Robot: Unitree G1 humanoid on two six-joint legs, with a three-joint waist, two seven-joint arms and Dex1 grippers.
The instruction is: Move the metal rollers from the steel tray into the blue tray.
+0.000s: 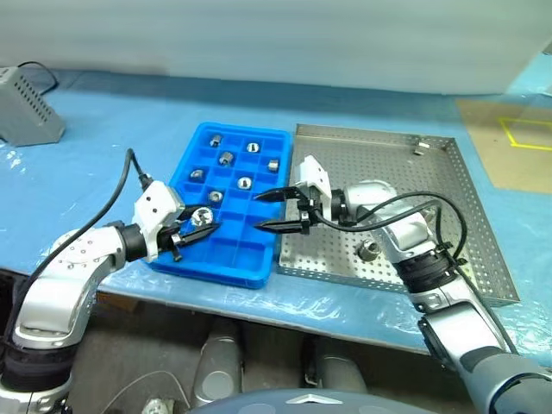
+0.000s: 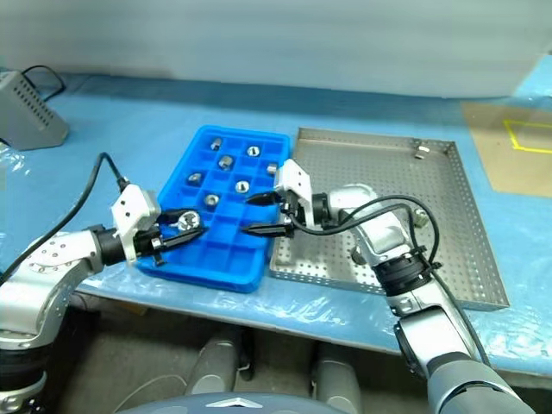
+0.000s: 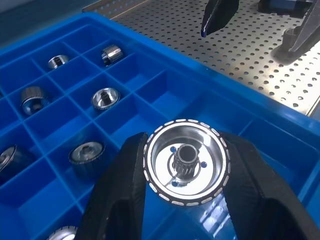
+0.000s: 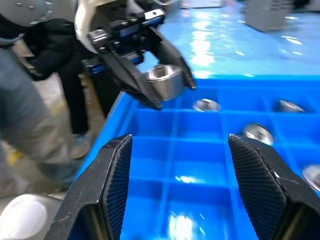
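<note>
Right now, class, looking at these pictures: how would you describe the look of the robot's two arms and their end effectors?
Both arms are glossy silver-grey shells with black joints. Each ends in a white wrist block carrying two black, tapering fingers; the right end effector has finely textured pads. A black cable loops from the left end effector back along its arm, and black cables run along the right forearm.

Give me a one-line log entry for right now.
left gripper: shut on roller above blue tray | right gripper: open, empty, over blue tray | steel tray: rollers remain
</note>
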